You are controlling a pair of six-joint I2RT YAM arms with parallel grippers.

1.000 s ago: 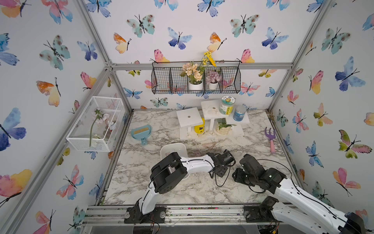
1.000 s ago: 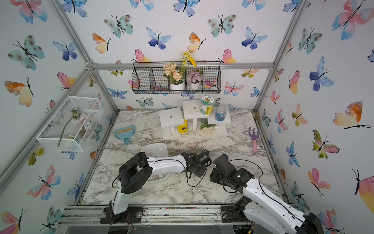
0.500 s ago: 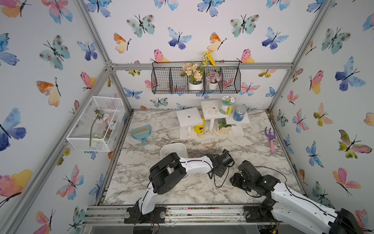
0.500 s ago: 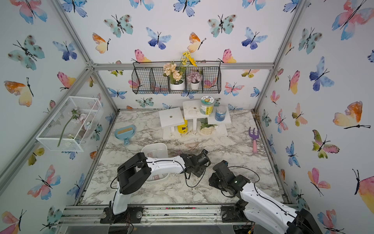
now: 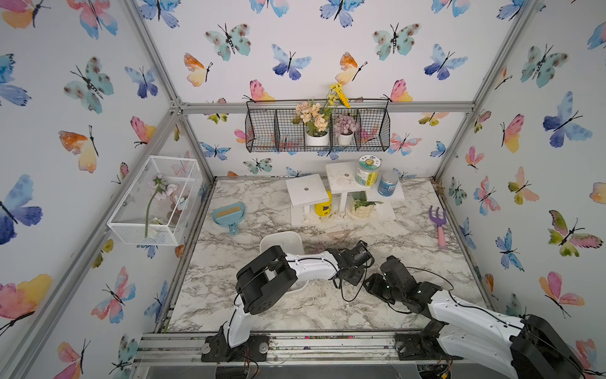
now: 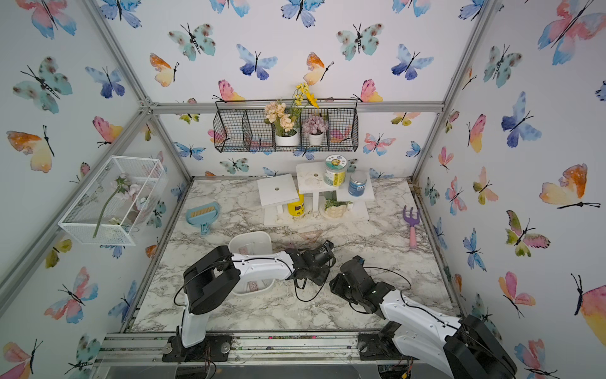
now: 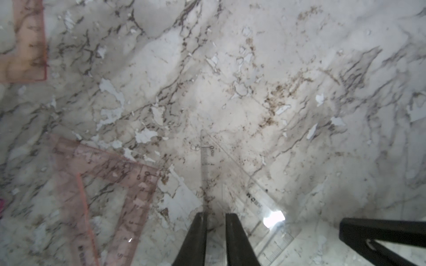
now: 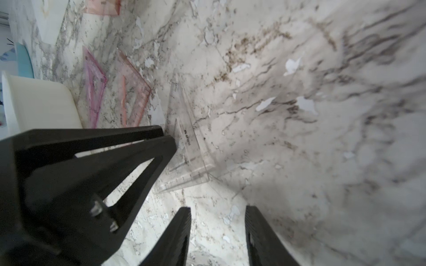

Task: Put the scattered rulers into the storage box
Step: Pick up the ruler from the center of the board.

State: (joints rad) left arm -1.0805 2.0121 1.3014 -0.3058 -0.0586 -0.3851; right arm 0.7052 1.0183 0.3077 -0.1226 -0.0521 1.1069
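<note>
Left claw point(image 7: 215, 215) seemingly pinched on the clear set square point(image 7: 207, 165); right claw point(image 8: 217, 208) agape, empty, just beside.

Pink set squares point(image 8: 136, 96) and one clear set square point(image 8: 184, 138) lie near white storage box point(image 8: 41, 103).

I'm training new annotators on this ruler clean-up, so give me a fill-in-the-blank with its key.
1. The left gripper is shut on a set square that is ___, not pink.
2. The right gripper holds nothing; its jaws are ___.
3. The storage box is ___ in colour.
Missing words: clear; open; white.
</note>
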